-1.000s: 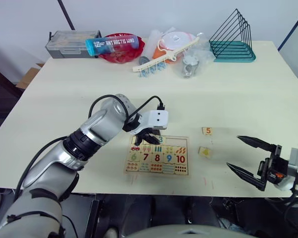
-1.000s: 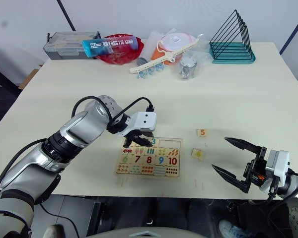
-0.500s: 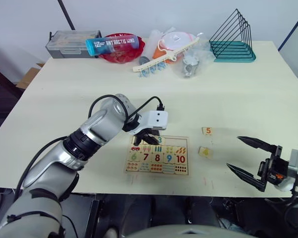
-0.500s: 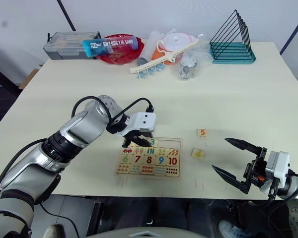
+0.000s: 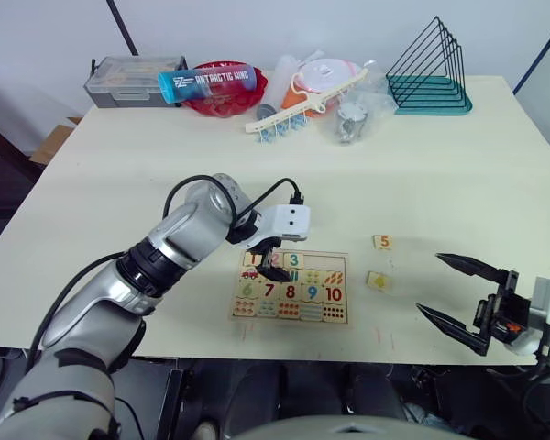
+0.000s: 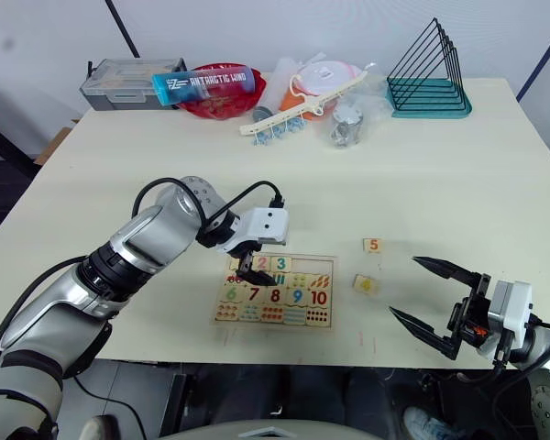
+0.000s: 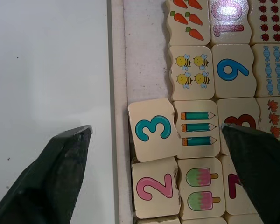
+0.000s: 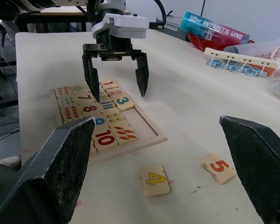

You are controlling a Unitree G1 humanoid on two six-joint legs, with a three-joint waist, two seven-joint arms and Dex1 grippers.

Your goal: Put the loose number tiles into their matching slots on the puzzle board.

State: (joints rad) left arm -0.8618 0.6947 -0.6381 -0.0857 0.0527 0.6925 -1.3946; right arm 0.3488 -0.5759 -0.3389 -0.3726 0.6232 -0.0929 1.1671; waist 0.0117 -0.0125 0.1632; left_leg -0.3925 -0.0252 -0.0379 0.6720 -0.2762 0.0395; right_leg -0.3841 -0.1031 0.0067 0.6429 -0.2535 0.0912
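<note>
Your left gripper [image 8: 115,74] has just let go: half a second ago its fingers sat bunched low over the top row of the puzzle board [image 5: 291,287], and now they stand spread wide apart above it, holding nothing. The 3 tile [image 7: 152,129] lies in the top row beside the 2 tile [image 7: 155,192], but it sits slightly crooked, one edge riding toward the board's rim, so you should judge it dropped rather than fully seated and may need to nudge it flat. 2 recesses beyond it are bare. The 4 tile [image 8: 154,179] and the 5 tile [image 8: 218,167] lie loose on the table [image 5: 422,174], off the board's right side. Your right gripper [image 5: 463,295] hangs wide open and empty near them, well placed to take the 4 next.
</note>
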